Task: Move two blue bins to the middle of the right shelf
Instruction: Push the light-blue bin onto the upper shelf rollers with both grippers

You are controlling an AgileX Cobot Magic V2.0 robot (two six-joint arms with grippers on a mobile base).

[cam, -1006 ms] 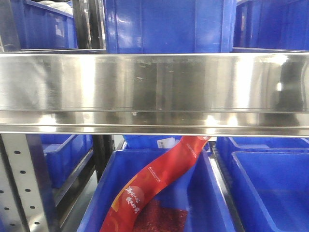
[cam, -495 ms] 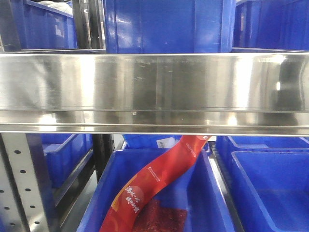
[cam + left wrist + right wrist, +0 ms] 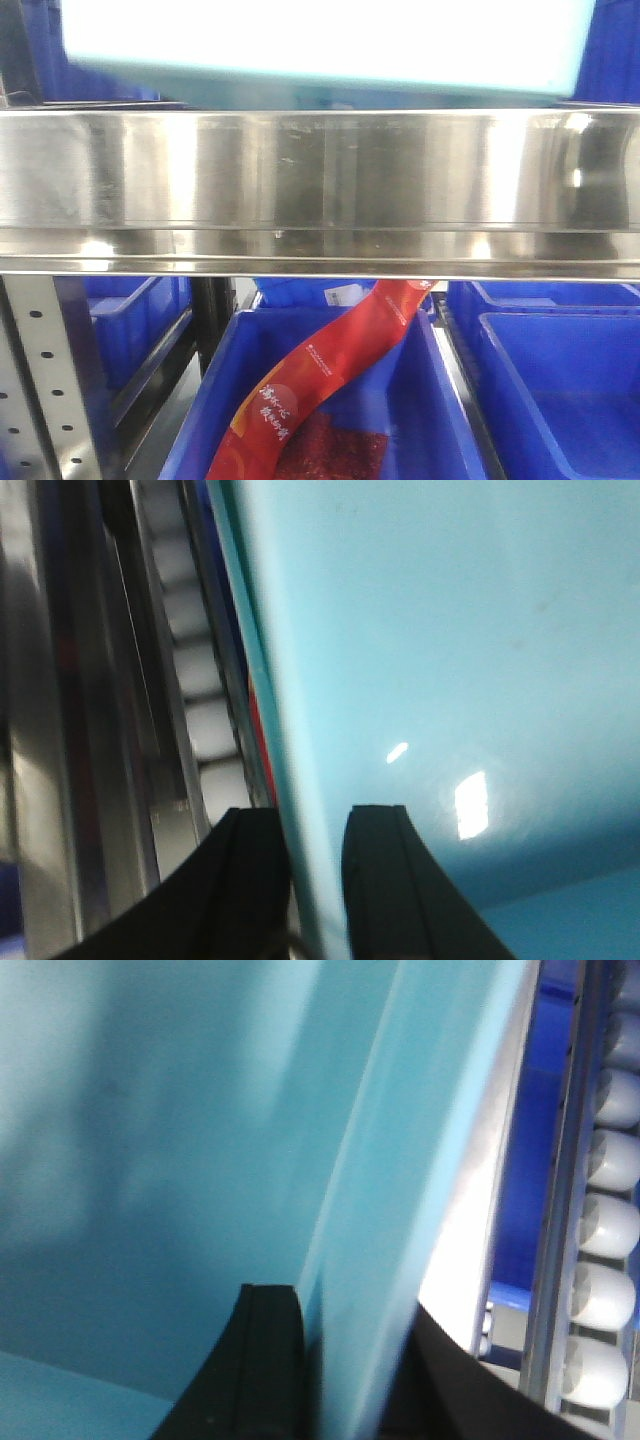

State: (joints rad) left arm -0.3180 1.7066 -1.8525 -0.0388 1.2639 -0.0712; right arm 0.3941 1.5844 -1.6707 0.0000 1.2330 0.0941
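Observation:
A blue bin (image 3: 320,40) fills the top of the front view above the steel shelf beam, washed out to pale white-cyan. In the left wrist view my left gripper (image 3: 315,880) is shut on the bin's left wall (image 3: 290,730), one finger outside and one inside. In the right wrist view my right gripper (image 3: 350,1380) is shut on the bin's right wall (image 3: 400,1210) in the same way. The bin's inside (image 3: 450,630) looks cyan in both wrist views. Neither gripper shows in the front view. I cannot pick out a second task bin.
A wide steel shelf beam (image 3: 320,190) crosses the front view. Below it stand a blue bin (image 3: 420,400) holding a red snack bag (image 3: 330,360), another blue bin (image 3: 560,390) at the right and one (image 3: 130,320) at the left. White shelf rollers (image 3: 610,1230) run beside the right gripper.
The bin above the beam was dark blue and narrower; now it fills the top of the front view, wider and washed out, having come towards the camera.

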